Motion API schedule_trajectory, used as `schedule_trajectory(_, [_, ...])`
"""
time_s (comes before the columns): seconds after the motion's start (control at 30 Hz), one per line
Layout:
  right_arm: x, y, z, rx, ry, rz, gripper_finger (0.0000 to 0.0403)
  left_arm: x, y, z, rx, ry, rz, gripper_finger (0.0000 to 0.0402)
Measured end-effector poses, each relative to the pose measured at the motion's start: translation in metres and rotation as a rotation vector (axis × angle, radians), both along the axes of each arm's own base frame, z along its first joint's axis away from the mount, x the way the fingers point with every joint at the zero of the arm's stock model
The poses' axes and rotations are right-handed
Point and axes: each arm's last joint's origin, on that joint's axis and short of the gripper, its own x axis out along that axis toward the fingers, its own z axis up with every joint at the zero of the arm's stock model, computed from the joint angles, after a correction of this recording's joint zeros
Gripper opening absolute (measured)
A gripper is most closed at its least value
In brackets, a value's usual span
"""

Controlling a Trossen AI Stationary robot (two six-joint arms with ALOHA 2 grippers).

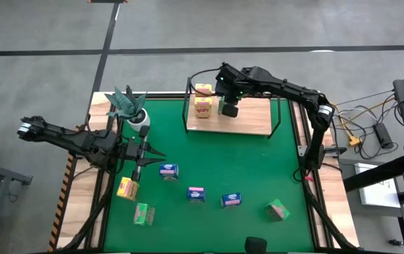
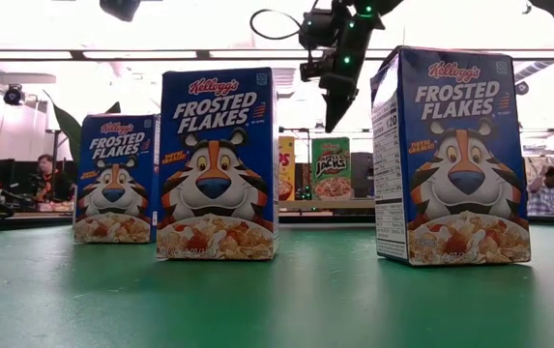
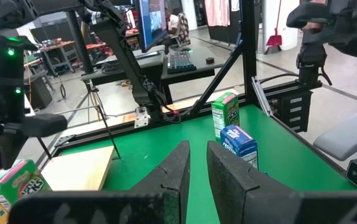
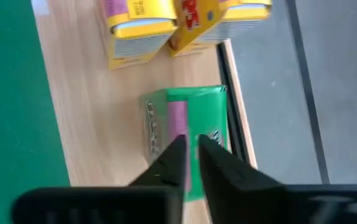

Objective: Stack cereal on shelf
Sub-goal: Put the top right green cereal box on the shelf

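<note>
The shelf [image 1: 251, 121], a wooden board in a black wire frame, stands at the mat's far side. On its board stand two yellow cereal boxes [image 1: 203, 99] and one green cereal box [image 4: 194, 118]. My right gripper [image 4: 192, 155] hangs shut just above the green box's top; the low view shows its tip [image 2: 334, 121] clear of the box [image 2: 332, 169]. My left gripper [image 1: 152, 152] waits shut over the mat's left part, with nothing between its fingers [image 3: 197, 165]. On the green mat lie three blue boxes [image 1: 196, 194], two green ones [image 1: 277, 209] and a yellow one [image 1: 127, 188].
A white pot with a teal plant [image 1: 135, 113] stands at the mat's far left corner, close to my left arm. The shelf's wire posts [image 1: 279, 116] rise around the board. Bare board [image 1: 254, 113] lies to the right of the green box.
</note>
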Motion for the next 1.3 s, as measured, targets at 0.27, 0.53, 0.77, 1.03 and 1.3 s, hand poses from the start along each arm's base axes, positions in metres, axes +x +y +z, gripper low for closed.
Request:
schedule_trajectory(0.27, [0.001, -0.002, -0.013, -0.015, 0.019, -0.003, 0.0013, 0.0, 0.0, 0.0, -0.005, 0.002, 0.0, 0.0038])
schedule_trajectory(0.53, [0.004, -0.005, -0.012, -0.074, 0.011, 0.019, 0.0012, 0.0, 0.0, 0.001, 0.025, -0.012, -0.002, 0.0038])
schedule_trajectory(0.77, [0.003, -0.005, -0.012, -0.107, 0.044, 0.043, 0.0012, 0.0, 0.0, 0.003, 0.033, -0.022, -0.003, 0.0038])
schedule_trajectory(1.03, [0.006, 0.004, -0.004, -0.121, 0.023, 0.04, 0.0012, 0.0, 0.0, 0.006, 0.043, -0.03, -0.004, 0.0038])
schedule_trajectory(1.3, [0.012, 0.013, 0.002, -0.048, -0.108, 0.05, 0.0012, 0.0, 0.0, 0.006, 0.06, -0.033, -0.005, 0.0038])
